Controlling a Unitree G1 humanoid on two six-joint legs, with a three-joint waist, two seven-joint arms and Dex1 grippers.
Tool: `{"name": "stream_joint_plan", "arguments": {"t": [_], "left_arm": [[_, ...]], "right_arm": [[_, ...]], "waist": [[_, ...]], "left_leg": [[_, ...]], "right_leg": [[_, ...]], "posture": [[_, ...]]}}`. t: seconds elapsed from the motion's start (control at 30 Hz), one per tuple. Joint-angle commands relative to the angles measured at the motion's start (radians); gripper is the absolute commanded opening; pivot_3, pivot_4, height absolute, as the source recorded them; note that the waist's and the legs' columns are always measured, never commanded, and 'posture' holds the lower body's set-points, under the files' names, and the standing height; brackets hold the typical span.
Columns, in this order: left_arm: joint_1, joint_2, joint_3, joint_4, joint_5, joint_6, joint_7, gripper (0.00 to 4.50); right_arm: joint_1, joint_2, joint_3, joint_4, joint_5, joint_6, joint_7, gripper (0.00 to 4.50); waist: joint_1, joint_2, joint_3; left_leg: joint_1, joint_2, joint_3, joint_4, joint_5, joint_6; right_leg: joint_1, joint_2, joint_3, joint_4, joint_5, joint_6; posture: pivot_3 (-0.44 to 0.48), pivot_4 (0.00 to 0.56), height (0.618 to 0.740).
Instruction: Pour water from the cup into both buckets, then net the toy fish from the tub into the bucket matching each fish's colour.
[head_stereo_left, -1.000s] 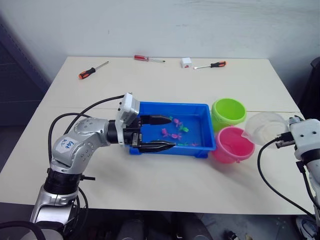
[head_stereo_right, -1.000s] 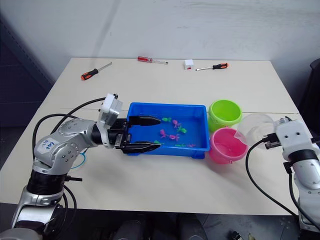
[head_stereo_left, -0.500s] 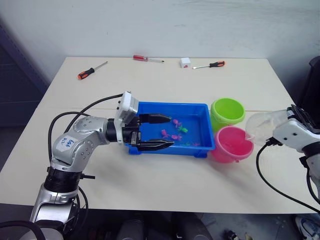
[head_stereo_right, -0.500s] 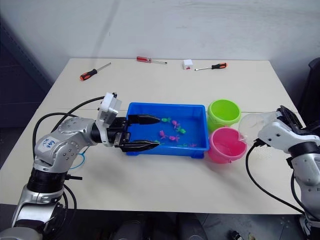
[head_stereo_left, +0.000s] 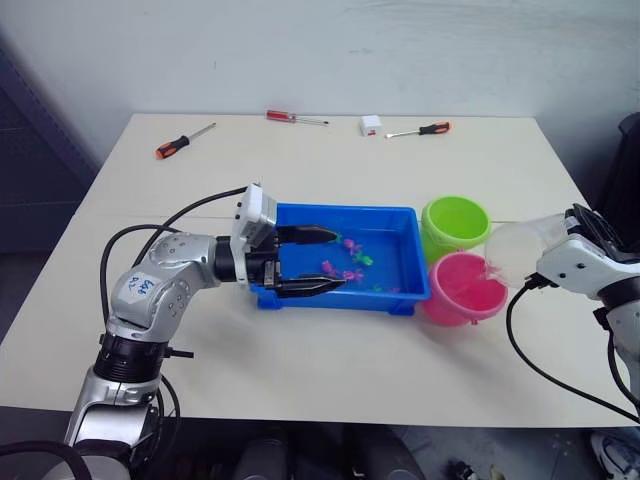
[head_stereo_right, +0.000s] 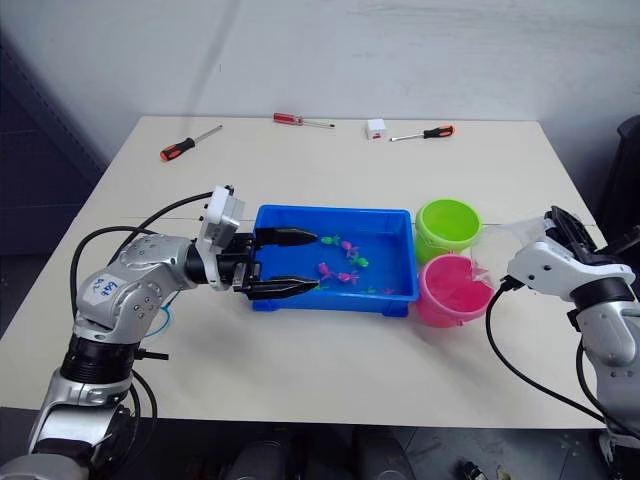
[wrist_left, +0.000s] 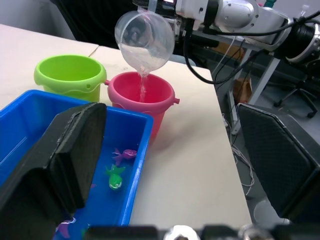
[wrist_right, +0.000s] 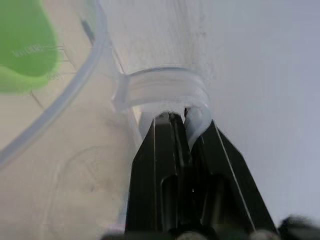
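Right gripper clamped on cup handle, lip tilted over pink bucket; green bucket just beyond. Left gripper spread over tub.

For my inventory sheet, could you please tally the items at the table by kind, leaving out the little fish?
screwdrivers: 3
buckets: 2 (one green, one pink)
tub: 1
cup: 1
white box: 1
net: 1
Total: 9
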Motion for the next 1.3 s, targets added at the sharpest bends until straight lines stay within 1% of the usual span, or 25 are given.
{"name": "stream_joint_plan", "arguments": {"t": [0.03,0.13,0.3,0.4,0.47,0.57,0.73,0.9,1.1,1.3], "left_arm": [[-0.033,0.002,0.022,0.025,0.012,-0.030,-0.009,4.50],[-0.060,-0.022,0.022,0.028,0.003,-0.025,0.000,4.50],[-0.068,-0.051,0.019,0.041,0.024,-0.035,0.026,4.50],[-0.066,-0.062,0.026,0.038,0.017,-0.022,0.044,4.50],[-0.066,-0.064,0.025,0.033,0.012,-0.017,0.046,4.50],[-0.071,-0.066,0.021,0.038,0.018,-0.024,0.042,4.50],[-0.091,-0.073,0.023,0.067,0.032,-0.037,0.049,4.50],[-0.096,-0.072,0.025,0.083,0.055,-0.056,0.059,4.50],[-0.084,-0.066,0.036,0.058,0.050,-0.049,0.066,4.50],[-0.074,-0.066,0.040,0.043,0.051,-0.050,0.076,4.50]], "right_arm": [[-0.033,0.027,-0.091,-0.023,0.112,0.107,0.022,0.03],[-0.057,0.029,-0.107,-0.014,0.183,0.178,0.068,0.03],[-0.178,0.056,-0.150,0.023,0.335,0.381,0.093,0.03],[-0.268,0.048,-0.134,0.072,0.367,0.443,0.077,0.03],[-0.326,0.038,-0.105,0.118,0.358,0.442,0.062,0.03],[-0.402,0.012,-0.043,0.212,0.312,0.390,0.043,0.03],[-0.548,-0.044,0.104,0.468,0.200,0.201,-0.008,0.03],[-0.662,-0.111,0.260,0.667,0.059,-0.006,-0.051,0.03],[-0.776,-0.161,0.416,0.797,-0.109,-0.178,-0.125,0.03],[-0.841,-0.195,0.528,0.841,-0.259,-0.295,-0.210,0.03]], "waist": [[0.000,0.000,0.000],[0.000,0.000,0.000],[-0.003,0.000,0.000],[-0.003,0.000,0.000],[-0.003,0.000,0.000],[-0.004,0.000,0.000],[-0.004,0.000,0.000],[-0.005,0.000,0.000],[-0.011,0.000,0.000],[-0.022,0.000,0.000]], "left_leg": [[0.000,0.000,0.000,0.000,0.000,0.000],[0.000,0.000,0.000,0.000,0.000,0.000],[0.000,0.000,0.000,0.000,0.000,0.000],[0.000,0.000,0.000,0.000,0.000,-0.001],[0.000,0.000,0.000,0.000,0.001,0.000],[0.000,0.000,0.001,0.001,0.001,0.000],[0.000,0.000,0.001,0.001,0.001,0.000],[-0.001,0.000,0.001,0.000,0.001,0.000],[-0.002,0.000,0.001,0.001,0.001,0.000],[-0.003,0.000,0.001,0.001,0.001,0.000]], "right_leg": [[0.000,0.000,0.000,0.000,0.000,0.000],[-0.001,-0.001,0.000,0.000,0.000,0.000],[-0.001,0.000,0.000,0.002,0.000,0.000],[-0.002,0.000,0.000,0.003,0.000,0.000],[-0.002,-0.001,0.000,0.003,0.000,0.000],[-0.002,-0.001,0.001,0.003,0.000,0.000],[-0.002,-0.001,0.000,0.002,0.000,0.000],[-0.003,-0.001,0.000,0.003,0.000,0.000],[-0.004,-0.001,0.001,0.003,0.000,0.000],[-0.005,-0.001,0.001,0.004,0.000,0.000]], "posture": [[0.000,0.150,0.740],[0.000,0.150,0.740],[0.000,0.150,0.740],[0.000,0.150,0.740],[0.000,0.150,0.740],[0.000,0.150,0.740],[0.000,0.150,0.740],[0.000,0.150,0.740],[0.000,0.150,0.740],[0.000,0.150,0.740]]}}
